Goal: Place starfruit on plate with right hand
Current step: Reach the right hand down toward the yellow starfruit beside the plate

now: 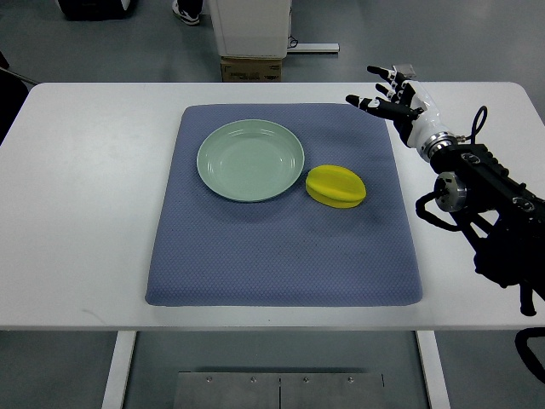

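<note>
White rectangular counter (pixel 85 213) with rounded corners, set on pale metal legs (pixel 119 366). Grey smooth floor (pixel 102 43) beyond and beneath. Brown cardboard box (pixel 251 68) just behind the far edge, under a white cabinet-like unit (pixel 251 25). Dark object (pixel 94 8) at the top left. Metal plate with screws (pixel 277 390) below the near edge. Even, soft light, faint shadows.

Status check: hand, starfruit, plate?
Right hand open, empty, at mat's far right corner. Starfruit on mat beside plate. Nothing between.
</note>
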Motion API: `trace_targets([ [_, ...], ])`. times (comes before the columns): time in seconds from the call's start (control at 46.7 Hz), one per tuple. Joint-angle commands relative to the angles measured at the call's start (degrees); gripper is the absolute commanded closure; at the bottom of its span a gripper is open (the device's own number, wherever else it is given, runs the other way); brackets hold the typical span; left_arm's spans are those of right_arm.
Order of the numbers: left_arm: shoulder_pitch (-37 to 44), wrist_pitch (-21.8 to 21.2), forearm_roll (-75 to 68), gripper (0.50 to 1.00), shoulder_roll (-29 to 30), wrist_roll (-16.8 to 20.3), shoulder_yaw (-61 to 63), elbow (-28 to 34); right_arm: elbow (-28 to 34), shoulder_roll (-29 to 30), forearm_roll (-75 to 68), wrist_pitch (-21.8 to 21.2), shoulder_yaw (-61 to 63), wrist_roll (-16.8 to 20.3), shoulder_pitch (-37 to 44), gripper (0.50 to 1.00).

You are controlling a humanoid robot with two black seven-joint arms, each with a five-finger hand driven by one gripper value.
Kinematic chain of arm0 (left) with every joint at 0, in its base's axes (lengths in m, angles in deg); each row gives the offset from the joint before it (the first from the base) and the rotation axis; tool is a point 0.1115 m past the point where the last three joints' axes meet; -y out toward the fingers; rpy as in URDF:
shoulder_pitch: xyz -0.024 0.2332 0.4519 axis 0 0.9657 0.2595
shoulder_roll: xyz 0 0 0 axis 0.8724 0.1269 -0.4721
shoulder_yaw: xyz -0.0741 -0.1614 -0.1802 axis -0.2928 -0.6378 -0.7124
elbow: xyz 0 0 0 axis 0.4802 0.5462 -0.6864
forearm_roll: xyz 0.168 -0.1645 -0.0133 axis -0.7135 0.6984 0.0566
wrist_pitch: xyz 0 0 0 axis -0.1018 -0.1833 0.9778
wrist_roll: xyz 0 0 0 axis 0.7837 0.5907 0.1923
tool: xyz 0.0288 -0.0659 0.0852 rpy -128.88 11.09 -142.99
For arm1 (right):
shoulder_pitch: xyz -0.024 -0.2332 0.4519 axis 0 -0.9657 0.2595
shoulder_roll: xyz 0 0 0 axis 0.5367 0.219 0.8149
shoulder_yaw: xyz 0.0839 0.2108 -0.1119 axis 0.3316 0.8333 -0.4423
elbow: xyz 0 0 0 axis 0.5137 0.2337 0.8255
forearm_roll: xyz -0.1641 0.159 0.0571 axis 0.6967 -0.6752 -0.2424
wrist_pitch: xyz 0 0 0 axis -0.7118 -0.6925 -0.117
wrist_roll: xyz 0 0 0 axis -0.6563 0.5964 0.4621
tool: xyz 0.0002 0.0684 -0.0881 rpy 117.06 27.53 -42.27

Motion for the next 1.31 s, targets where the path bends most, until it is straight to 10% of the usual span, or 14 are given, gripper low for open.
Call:
trace_targets([
  [0.0,0.0,0.0,0.0,0.500,0.0,0.0,0.0,0.0,0.0,-0.9,0.1,0.1,-2.6,-0.7,0.4,0.500],
  [1.284,0.0,0.0,0.0,0.500,0.0,0.0,0.0,0.0,19.5,-19.2,14.4,-1.2,-33.0,-4.3,4.9,0.500],
])
